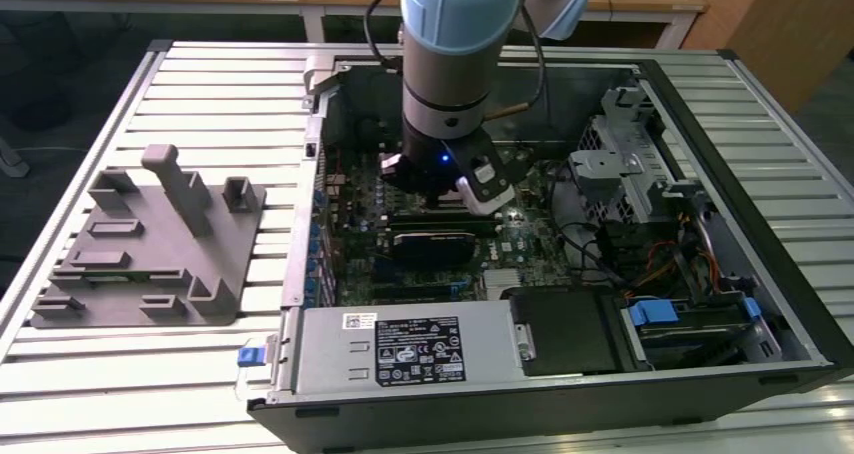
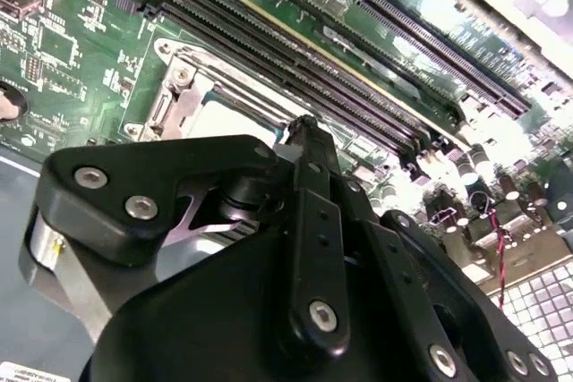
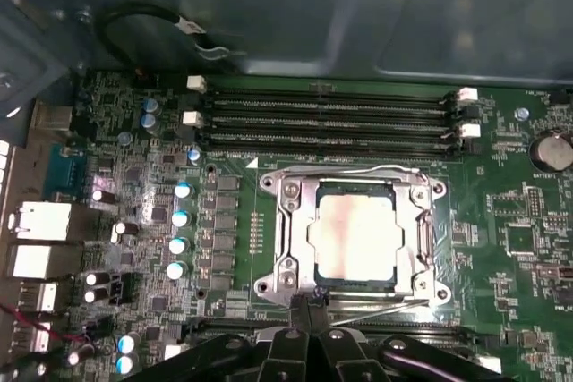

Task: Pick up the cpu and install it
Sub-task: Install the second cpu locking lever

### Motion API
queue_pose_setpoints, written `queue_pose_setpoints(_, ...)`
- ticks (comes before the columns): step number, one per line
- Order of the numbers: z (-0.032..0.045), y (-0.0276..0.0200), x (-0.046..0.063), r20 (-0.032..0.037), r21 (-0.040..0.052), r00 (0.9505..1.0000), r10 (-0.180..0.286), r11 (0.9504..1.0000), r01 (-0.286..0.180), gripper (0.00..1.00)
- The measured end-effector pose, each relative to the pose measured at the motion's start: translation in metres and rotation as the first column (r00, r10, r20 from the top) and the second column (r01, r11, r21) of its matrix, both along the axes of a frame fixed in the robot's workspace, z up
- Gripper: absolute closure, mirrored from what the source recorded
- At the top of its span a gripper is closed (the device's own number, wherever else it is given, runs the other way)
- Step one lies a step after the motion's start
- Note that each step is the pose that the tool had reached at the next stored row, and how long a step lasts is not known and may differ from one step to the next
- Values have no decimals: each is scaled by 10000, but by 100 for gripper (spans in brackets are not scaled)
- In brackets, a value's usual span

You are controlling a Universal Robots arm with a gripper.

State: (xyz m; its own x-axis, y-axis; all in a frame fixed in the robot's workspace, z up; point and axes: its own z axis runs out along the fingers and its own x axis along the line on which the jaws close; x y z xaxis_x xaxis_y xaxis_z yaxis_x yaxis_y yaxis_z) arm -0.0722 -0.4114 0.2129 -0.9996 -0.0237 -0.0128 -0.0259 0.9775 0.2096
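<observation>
The arm reaches down into the open computer case [image 1: 747,274], which lies on its side on the slatted table [image 1: 200,84]; the gripper [image 1: 447,189] sits low over the motherboard [image 1: 521,239], near the centre of the case in the exterior view. The grey tray [image 1: 147,249] with upright posts rests on the table at about 9 o'clock from the case in that view, well apart from the arm. In the first wrist view the cpu [image 3: 356,235] already lies flat inside the socket frame [image 3: 288,221], silvery top up, square to the frame, with the memory slots [image 3: 327,118] running parallel just beyond it at its 12 o'clock. The gripper [image 3: 309,306] shows at the 6 o'clock side of the socket, its two tips pressed together with no gap and nothing between them, so the jaws read as clenched and empty. The tips stand just at the frame's near edge, beside the thin retention lever [image 3: 394,308] that runs along that edge; whether they touch it cannot be told. Key relation: the cpu lies straight ahead of the jaws, toward 12 o'clock, and being square it offers no long axis. In the second wrist view the gripper [image 2: 304,127] overlaps the socket's edge, the cpu [image 2: 235,114] just past the tips. Judgement: chip placed, latching of the socket not yet confirmed.
</observation>
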Motion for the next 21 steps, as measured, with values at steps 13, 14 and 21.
queue_pose_setpoints(13, -3, -138, -1, 1, 296, 10000, 0, 9996, 0, 89)
queue_pose_setpoints(14, -4, -142, -1, 0, 350, 10000, 1, 9994, -1, 89)
queue_pose_setpoints(21, -8, -154, -3, 0, 382, 10000, -23, 9993, 23, 89)
